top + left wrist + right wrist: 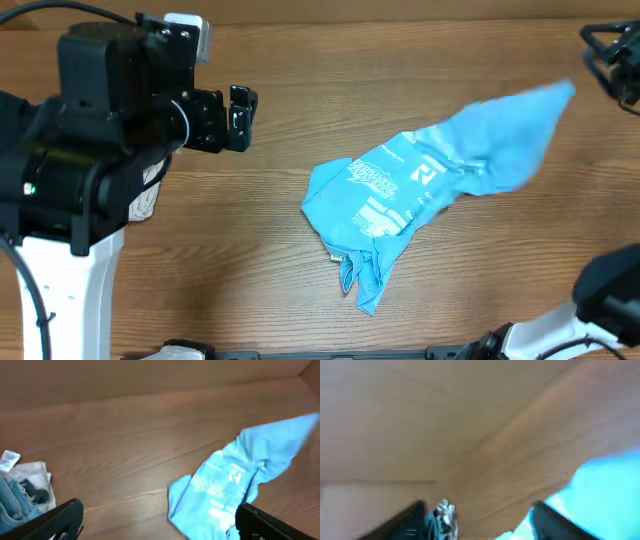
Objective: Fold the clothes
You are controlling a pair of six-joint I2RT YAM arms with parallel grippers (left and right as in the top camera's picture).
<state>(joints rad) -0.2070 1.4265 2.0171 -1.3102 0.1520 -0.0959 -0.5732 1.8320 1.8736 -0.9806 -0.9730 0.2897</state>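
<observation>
Large light-blue cotton T-shirt (400, 190) lies crumpled on the wooden counter (250, 260), one blurred end reaching toward my right arm. I judge no fold made; all work outstanding. Left fingers (243, 98) spread, well apart from it. Right fingers (547, 520) spread, pinching nothing.

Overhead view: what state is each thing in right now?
T-shirt: crumpled, not folded, its right end blurred.
Left tool: open, empty, apart from the T-shirt.
Right tool: open, nothing clearly between its fingers.
</observation>
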